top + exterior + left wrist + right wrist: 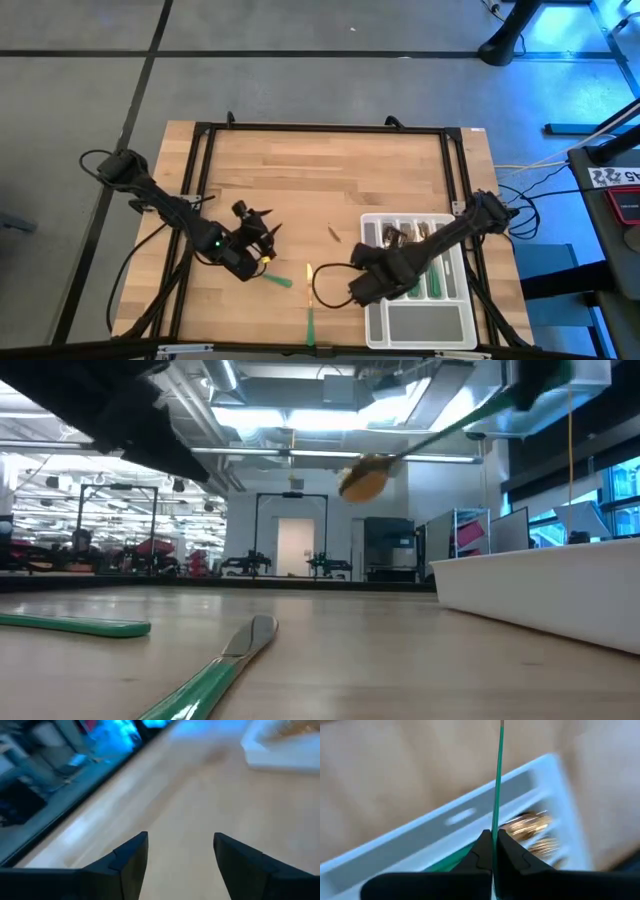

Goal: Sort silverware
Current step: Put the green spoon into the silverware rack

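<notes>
You see a table (330,180) of pale, smooth matt wood strips in a black metal frame. The tray (420,325) looks like matt white plastic. The silverware (215,675) has glossy green handles and shiny gold heads.

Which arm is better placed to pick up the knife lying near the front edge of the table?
Left. Its end effector is open and empty, while the right end effector is shut on a spoon beside the tray. The knife lies between them.

My tray (418,322) is sitting at the desk's (320,180) lower right; two utensils (311,325) are lying left of it, lower centre.
</notes>
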